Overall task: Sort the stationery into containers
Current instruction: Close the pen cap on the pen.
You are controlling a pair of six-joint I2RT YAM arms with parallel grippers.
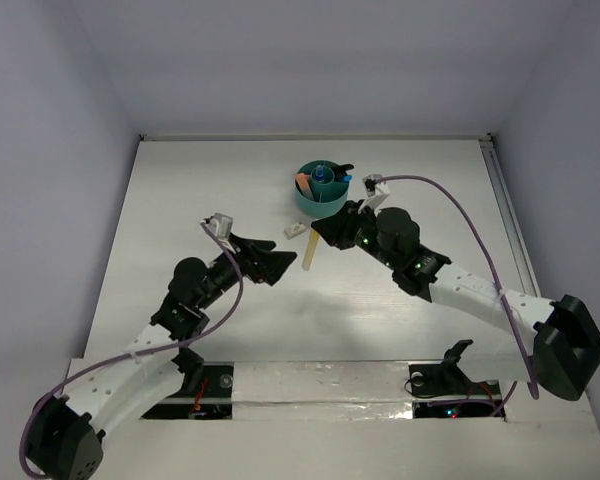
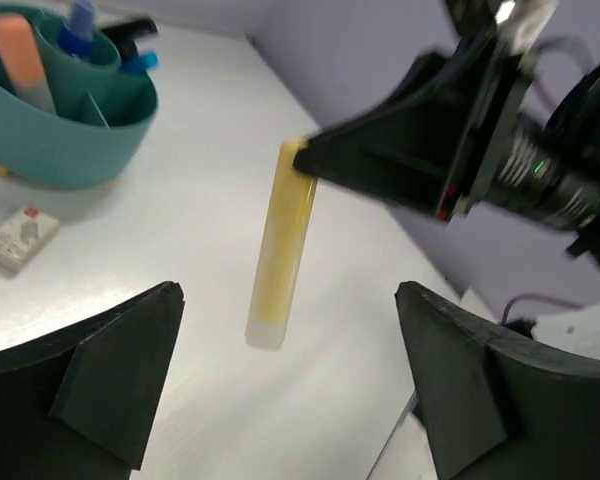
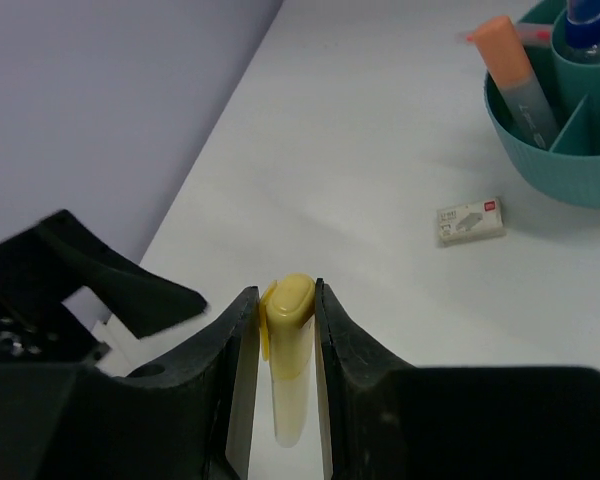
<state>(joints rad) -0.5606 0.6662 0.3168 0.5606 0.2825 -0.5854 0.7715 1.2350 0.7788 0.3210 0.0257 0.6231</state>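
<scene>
My right gripper [image 3: 285,300] is shut on the cap end of a yellow marker [image 3: 288,360], which hangs down from its jaws over the table [image 1: 180,200]. The same marker shows in the top view [image 1: 310,253] and in the left wrist view [image 2: 282,245]. My left gripper [image 2: 285,370] is open and empty, a short way from the marker's lower end, its fingers [image 1: 268,262] pointing right. The round teal organizer [image 1: 322,190] stands at the back, just beyond the right gripper [image 1: 320,232]. It holds an orange marker [image 3: 515,75], a blue one [image 3: 585,25] and a black item [image 2: 130,35].
A small white box with a red end [image 3: 470,219] lies on the table in front of the organizer; it also shows in the left wrist view [image 2: 18,238] and the top view [image 1: 294,230]. A silver taped strip [image 1: 320,380] runs along the near edge.
</scene>
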